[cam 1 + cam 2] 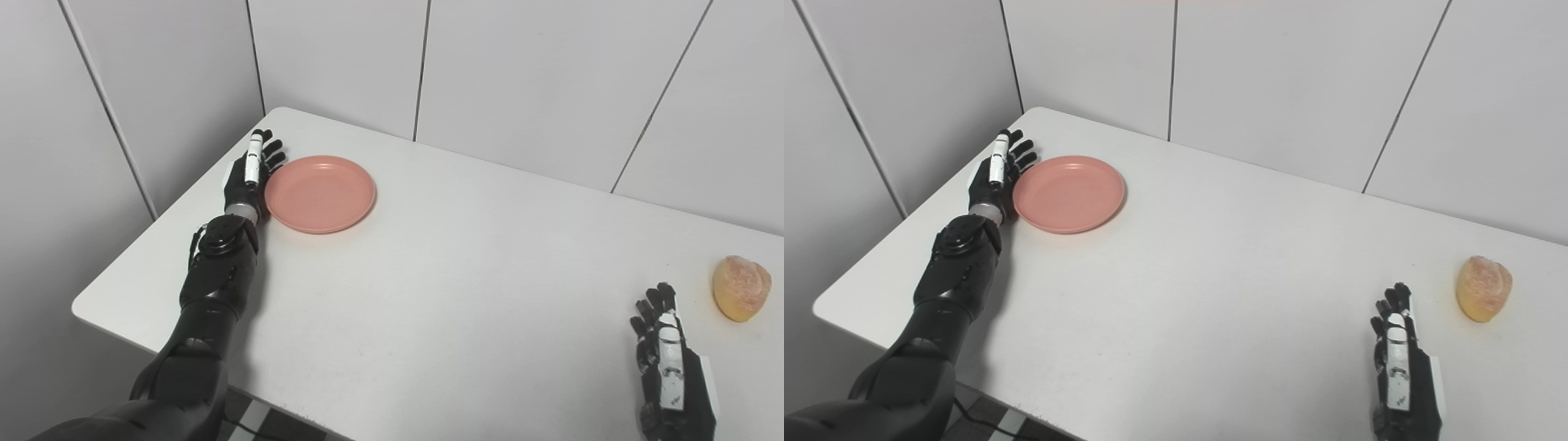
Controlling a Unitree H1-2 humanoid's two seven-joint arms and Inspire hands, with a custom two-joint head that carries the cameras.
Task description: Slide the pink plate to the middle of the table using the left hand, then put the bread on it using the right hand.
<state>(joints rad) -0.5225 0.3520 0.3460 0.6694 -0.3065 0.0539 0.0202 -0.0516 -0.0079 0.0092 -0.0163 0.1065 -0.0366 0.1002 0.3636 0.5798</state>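
Left hand (248, 174) flat beside pink plate (320, 193).

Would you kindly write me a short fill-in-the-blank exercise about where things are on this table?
1. The plate is ____ in colour.
2. The hand beside the plate is the ____ hand.
3. The bread lies on the table near the ____ hand.
4. The plate has ____ on it.

Missing words: pink; left; right; nothing
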